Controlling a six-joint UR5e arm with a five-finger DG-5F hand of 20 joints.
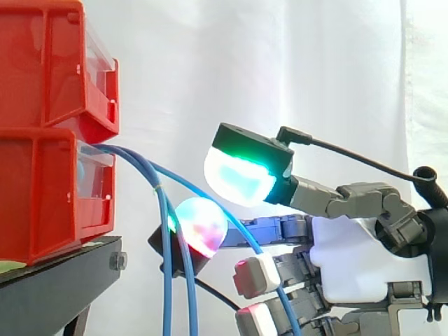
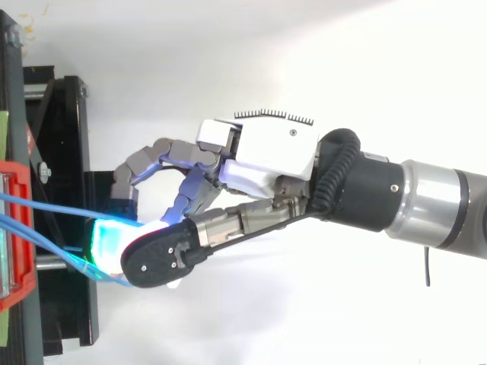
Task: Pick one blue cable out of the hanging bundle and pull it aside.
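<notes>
Blue cables come out of the lower red bin (image 1: 42, 203) and hang before the black stand (image 1: 56, 283). Two of them (image 1: 167, 280) drop straight down. One blue cable (image 1: 175, 180) slants away to the right and down, passing between the hand's pads. The hand (image 1: 350, 259) comes in from the right with its fingers curled. Its green and cyan thumb pad (image 1: 238, 175) sits just above a red and green fingertip (image 1: 201, 225), with the slanted cable loose between them. In the top view the hand (image 2: 266, 152) reaches left, and the cables (image 2: 46, 208) run under its glowing pad.
A second red bin (image 1: 49, 63) is stacked on the lower one at the left. The stand's black frame (image 2: 68, 152) and the bin's red edge (image 2: 17, 228) lie along the left of the top view. A white curtain hangs behind.
</notes>
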